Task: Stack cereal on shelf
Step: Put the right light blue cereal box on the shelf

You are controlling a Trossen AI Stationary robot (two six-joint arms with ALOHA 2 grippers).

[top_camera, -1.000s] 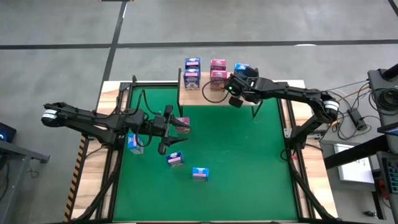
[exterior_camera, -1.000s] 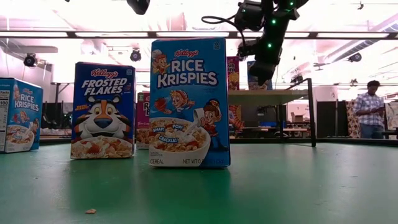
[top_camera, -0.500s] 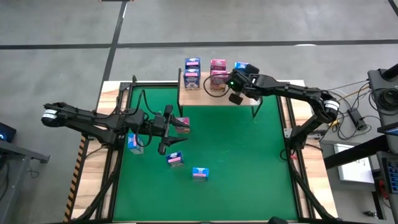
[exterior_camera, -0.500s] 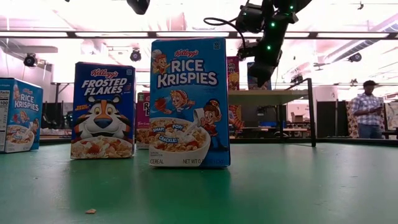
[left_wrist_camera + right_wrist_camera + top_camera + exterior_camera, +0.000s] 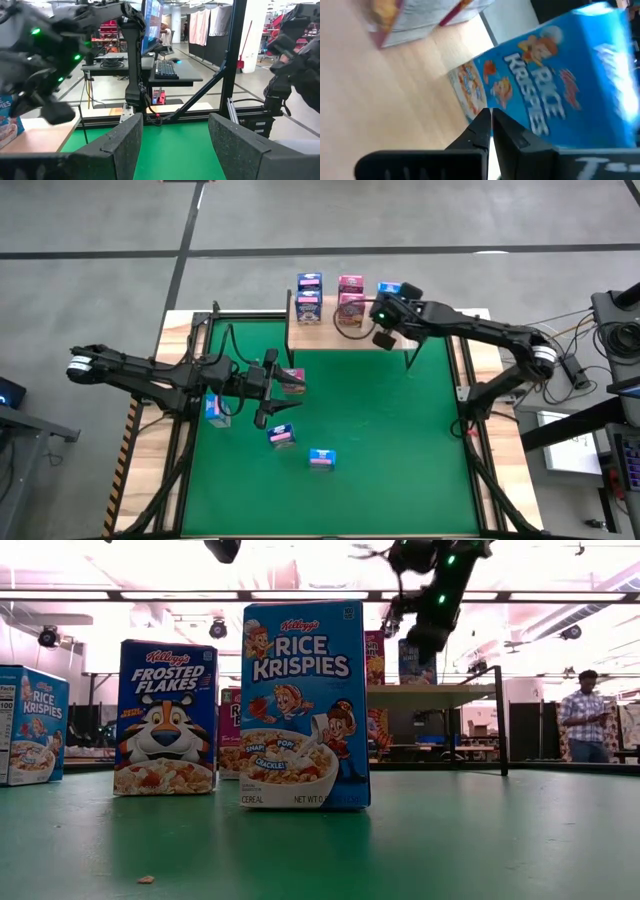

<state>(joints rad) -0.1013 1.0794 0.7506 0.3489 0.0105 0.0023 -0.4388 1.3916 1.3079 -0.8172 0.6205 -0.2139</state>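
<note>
At upper centre, the right gripper point(image 5: 384, 338), fingers pressed together, hangs over the shelf point(image 5: 330, 332) beside a light-blue cereal box point(image 5: 388, 288), while the left gripper point(image 5: 268, 388), fingers spread, waits mid-left among boxes on the desk point(image 5: 400, 440).

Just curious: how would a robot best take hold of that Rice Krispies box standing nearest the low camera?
Probably by its two narrow sides, coming down from above. The box stands upright and apart from the Frosted Flakes box, so its top and sides look free.
</note>
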